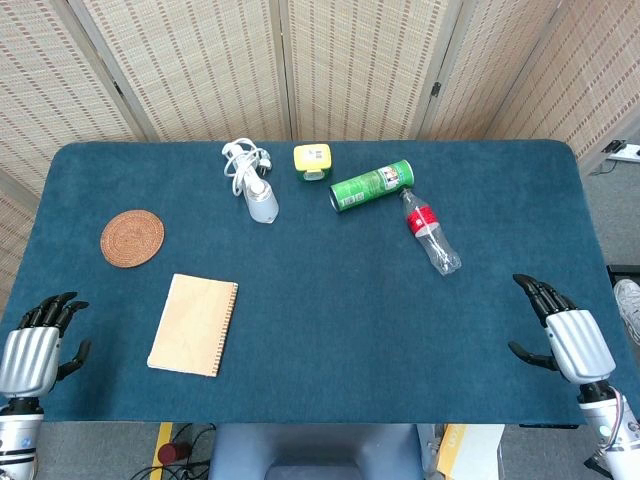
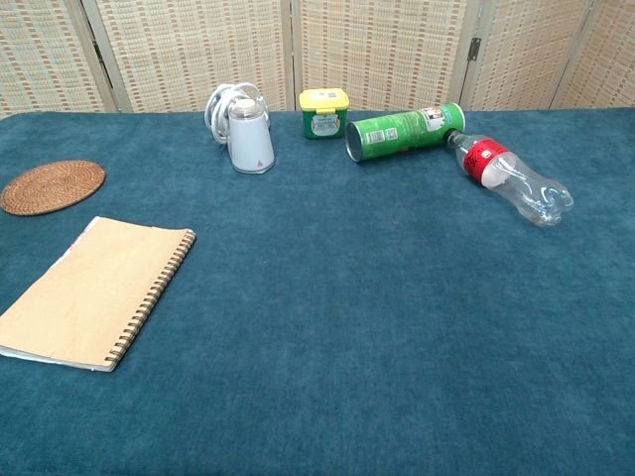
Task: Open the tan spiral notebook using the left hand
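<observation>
Both robot hands, left (image 1: 35, 350) and right (image 1: 565, 335), rest spread and empty. One closed tan spiral notebook (image 1: 194, 324) lies at eight o'clock on the bench (image 1: 330, 300). One coaster (image 1: 132, 238) sits near it at ten o'clock.

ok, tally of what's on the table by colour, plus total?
Tan: 1, spiral notebook
Brown: 1, woven coaster
White: 1, small appliance with coiled cord
Yellow and green: 1, small tub
Green: 1, can lying on its side
Clear, red label: 1, bottle lying down
Total: 6
</observation>
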`<action>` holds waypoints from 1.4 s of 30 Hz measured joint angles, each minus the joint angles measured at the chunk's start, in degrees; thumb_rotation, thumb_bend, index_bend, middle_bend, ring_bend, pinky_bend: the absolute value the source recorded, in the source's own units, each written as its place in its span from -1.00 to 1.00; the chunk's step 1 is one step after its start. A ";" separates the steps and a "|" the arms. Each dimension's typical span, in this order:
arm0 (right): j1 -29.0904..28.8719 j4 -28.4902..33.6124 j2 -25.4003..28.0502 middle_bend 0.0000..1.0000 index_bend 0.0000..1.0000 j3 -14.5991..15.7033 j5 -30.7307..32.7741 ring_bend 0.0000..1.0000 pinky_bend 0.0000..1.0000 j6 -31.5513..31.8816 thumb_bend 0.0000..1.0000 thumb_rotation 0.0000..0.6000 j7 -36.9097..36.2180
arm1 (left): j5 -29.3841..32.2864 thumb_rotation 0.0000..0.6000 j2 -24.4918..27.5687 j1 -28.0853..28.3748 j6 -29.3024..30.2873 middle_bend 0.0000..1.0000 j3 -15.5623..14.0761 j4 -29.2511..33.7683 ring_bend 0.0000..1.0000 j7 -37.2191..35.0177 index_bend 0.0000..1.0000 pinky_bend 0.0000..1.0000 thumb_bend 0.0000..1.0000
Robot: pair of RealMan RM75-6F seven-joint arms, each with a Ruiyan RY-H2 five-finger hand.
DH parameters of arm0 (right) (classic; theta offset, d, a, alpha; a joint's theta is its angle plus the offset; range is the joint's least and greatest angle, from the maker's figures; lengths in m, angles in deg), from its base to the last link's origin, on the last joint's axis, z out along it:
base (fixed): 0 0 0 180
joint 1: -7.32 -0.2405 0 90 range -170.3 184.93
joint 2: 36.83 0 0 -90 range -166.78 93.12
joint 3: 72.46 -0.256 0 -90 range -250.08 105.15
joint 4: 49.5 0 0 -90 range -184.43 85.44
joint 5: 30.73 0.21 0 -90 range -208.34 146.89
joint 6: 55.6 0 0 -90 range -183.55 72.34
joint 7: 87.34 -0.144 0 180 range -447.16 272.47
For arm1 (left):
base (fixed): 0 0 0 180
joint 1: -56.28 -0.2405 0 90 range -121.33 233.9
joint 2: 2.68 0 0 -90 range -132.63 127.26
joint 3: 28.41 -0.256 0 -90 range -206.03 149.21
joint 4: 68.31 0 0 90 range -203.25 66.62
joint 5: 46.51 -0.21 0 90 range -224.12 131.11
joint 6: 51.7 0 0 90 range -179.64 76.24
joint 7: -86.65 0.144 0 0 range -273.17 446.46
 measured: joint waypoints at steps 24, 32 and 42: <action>2.49 1.44 1.17 -0.72 -0.92 1.41 -2.39 -0.69 -0.38 4.65 -0.58 1.00 0.83 | -4.33 1.00 -1.63 3.25 -2.02 -0.60 0.24 -12.55 -0.65 -12.83 -0.40 -0.47 -0.42; 3.46 1.87 2.01 -0.72 -0.92 1.93 -3.85 -0.69 -0.38 6.50 -0.58 1.00 0.66 | -9.75 1.00 -6.37 7.54 -2.97 -0.60 -0.49 -30.90 -0.65 -28.67 -0.40 -0.47 -0.59; 3.53 2.99 2.92 -0.72 -0.92 2.17 -4.29 -0.69 -0.38 6.28 -0.58 1.00 1.35 | -14.13 1.00 -16.73 12.50 -4.82 -0.60 -3.34 -55.87 -0.65 -39.20 -0.41 -0.47 -0.59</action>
